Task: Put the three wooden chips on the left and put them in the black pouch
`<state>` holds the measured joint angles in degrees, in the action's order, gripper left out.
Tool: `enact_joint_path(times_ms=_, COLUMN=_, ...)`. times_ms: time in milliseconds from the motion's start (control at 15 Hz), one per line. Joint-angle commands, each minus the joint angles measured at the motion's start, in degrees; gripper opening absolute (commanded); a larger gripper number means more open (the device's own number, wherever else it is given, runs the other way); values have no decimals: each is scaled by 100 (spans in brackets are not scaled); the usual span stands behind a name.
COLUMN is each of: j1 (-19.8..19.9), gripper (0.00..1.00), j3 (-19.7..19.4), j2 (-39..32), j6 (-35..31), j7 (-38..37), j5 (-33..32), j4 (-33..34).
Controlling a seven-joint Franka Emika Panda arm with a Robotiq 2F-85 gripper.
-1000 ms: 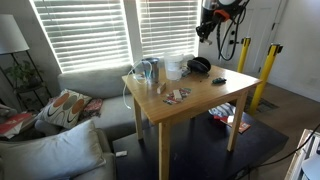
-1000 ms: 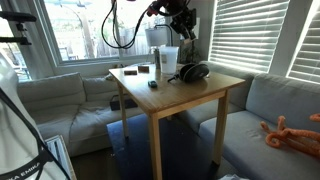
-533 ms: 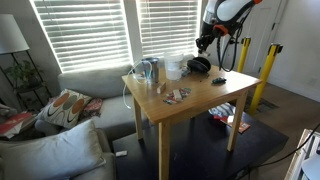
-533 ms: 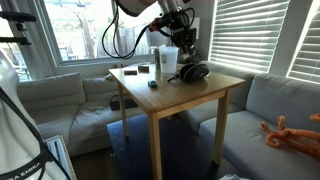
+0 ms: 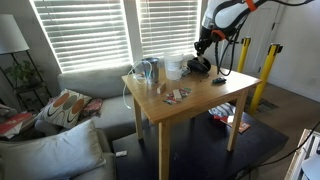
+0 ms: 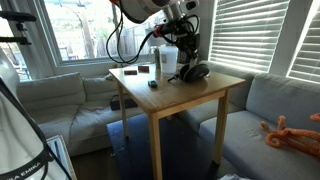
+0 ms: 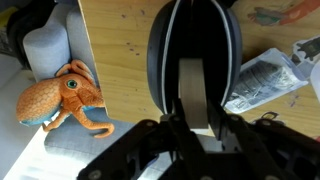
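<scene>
Wrist view is showing the gripper [image 7: 196, 120] hanging right over the black pouch [image 7: 195, 45], whose dark oval is filling the middle of the picture just below the fingertips. The jaws are looking drawn in narrow, but I cannot tell whether they are pinching a chip or merely standing partly closed. In both exterior views the gripper [image 5: 203, 44] [image 6: 187, 52] is hovering just above the pouch [image 5: 199, 65] [image 6: 192, 72] at one edge of the table [image 5: 200, 100]. A small cluster of the wooden chips [image 5: 177, 95] is lying well apart from the gripper, toward the opposite table edge; their number is too small to count. Judging by that, the task is looking unfinished, with chips remaining to be fetched.
</scene>
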<state>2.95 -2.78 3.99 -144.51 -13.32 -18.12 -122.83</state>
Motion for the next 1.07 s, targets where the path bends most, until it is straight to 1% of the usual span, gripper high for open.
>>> enact_joint_path(times_ms=0, j1=21, gripper=58, j3=20, j2=-74, j6=-268, j7=169, j5=157, j4=35)
enact_joint_path(times_ms=67, j1=-4, gripper=63, j3=34, j2=-53, j6=-239, j7=228, j5=230, j4=33)
enact_joint_path(times_ms=133, j1=-60, gripper=69, j3=59, j2=3, j6=-179, j7=387, j5=449, j4=12)
enact_joint_path(times_ms=333, j1=-235, gripper=92, j3=198, j2=190, j6=295, j7=783, j5=980, j4=3)
enact_joint_path(times_ms=400, j1=-327, gripper=98, j3=258, j2=272, j6=488, j7=984, j5=1253, j4=-13)
enact_joint_path(times_ms=533, j1=-513, gripper=100, j3=374, j2=435, j6=982, j7=1237, j5=1741, j4=21)
enact_joint_path(times_ms=600, j1=-584, gripper=100, j3=426, j2=488, j6=1347, j7=1218, j5=1919, j4=91)
enact_joint_path(times_ms=667, j1=-618, gripper=100, j3=486, j2=541, j6=1667, j7=1001, j5=1917, j4=160)
enact_joint_path(times_ms=733, j1=-664, gripper=100, j3=523, j2=591, j6=2010, j7=949, j5=2026, j4=229)
enact_joint_path(times_ms=867, j1=-719, gripper=100, j3=586, j2=624, j6=2465, j7=806, j5=2177, j4=363)
enact_joint_path(times_ms=933, j1=-729, gripper=100, j3=626, j2=611, j6=2567, j7=620, j5=2209, j4=417)
enact_joint_path(times_ms=1000, j1=-714, gripper=100, j3=679, j2=584, j6=2531, j7=280, j5=2223, j4=453)
